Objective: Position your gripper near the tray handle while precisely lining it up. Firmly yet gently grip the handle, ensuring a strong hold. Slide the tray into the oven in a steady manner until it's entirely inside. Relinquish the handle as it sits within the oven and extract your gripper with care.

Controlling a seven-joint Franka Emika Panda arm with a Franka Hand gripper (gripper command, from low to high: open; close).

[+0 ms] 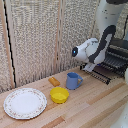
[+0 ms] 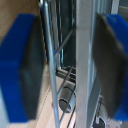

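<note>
Straddling the handle (image 2: 48,60) with my pincer (image 2: 65,65) spread and not yet pinching, I am risking a skewed grab on that thin bar that could jam the tray (image 1: 102,72), sitting pulled out from the oven (image 1: 119,55) at the tabletop's (image 1: 90,107) far end.

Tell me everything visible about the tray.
The tray is a dark wire rack of thin parallel bars, metal by its look. It lies roughly flat, sticking out of the oven at the exterior view's right, its front edge overhanging the wooden table. The gripper is at that front edge. In the wrist view, thin pale bars run between the blue fingers; whether the pads touch them is unclear.
</note>
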